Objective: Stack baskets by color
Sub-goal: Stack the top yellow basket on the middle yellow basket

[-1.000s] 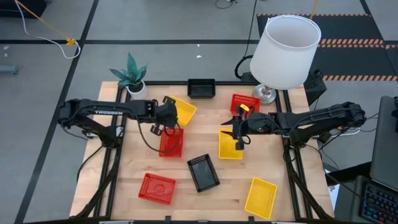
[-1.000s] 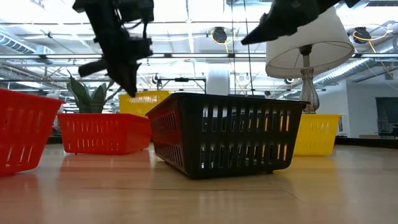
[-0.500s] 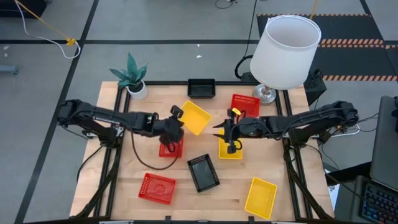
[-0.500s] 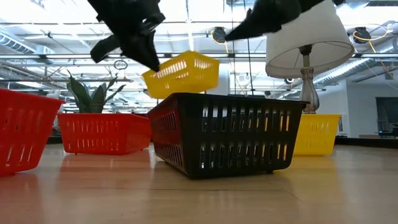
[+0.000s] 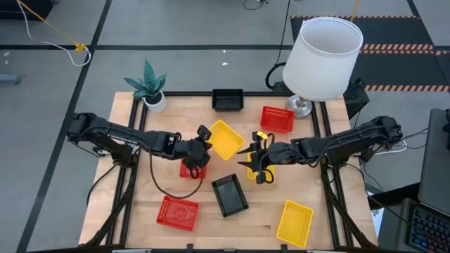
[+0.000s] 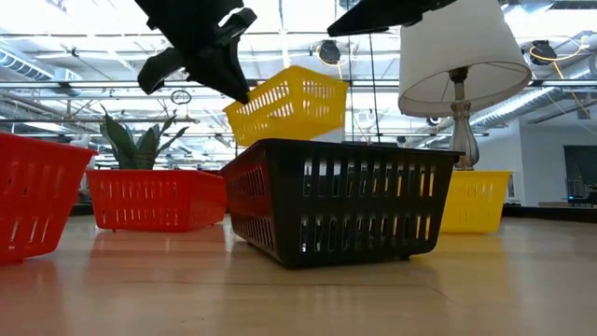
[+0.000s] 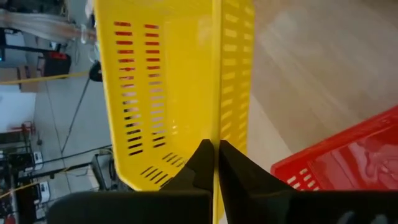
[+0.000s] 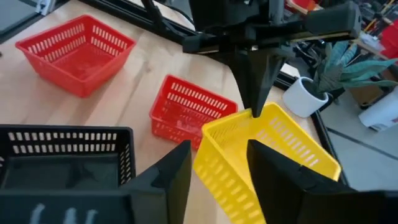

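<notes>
Nothing looks stacked yet: the left gripper (image 5: 204, 144) pinches a yellow basket (image 5: 225, 139) by its rim in mid-air at table centre, the right gripper (image 5: 252, 156) spread facing it, other baskets scattered singly.

No lettering can be read anywhere (arm markings perhaps too small to tell).
</notes>
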{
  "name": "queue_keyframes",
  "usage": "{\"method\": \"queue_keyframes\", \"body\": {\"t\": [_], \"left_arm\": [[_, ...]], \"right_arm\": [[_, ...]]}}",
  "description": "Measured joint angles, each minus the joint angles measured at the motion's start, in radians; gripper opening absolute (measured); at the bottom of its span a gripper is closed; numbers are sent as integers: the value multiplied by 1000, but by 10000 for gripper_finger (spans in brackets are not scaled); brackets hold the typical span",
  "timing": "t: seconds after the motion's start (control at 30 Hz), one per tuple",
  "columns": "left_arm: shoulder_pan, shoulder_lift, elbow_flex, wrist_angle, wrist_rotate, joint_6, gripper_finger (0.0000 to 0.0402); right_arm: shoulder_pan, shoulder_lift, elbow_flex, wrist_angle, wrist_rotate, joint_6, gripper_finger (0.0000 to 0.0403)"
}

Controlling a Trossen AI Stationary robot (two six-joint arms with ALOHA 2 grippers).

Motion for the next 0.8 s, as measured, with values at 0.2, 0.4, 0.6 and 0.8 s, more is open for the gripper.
{"method": "queue_keyframes", "body": {"t": [0.2,0.4,0.6,0.8], "left_arm": [[-3,34,-1,69,16,61,13],[-2,47,0,95,31,86,10],[-4,47,1,104,32,89,12],[-4,47,1,115,33,99,12]], "right_arm": [[3,-1,0,-3,5,23,212],[3,-1,-1,-17,6,22,235],[2,5,-1,-35,6,26,232],[2,53,-1,-43,3,-7,207]]}}
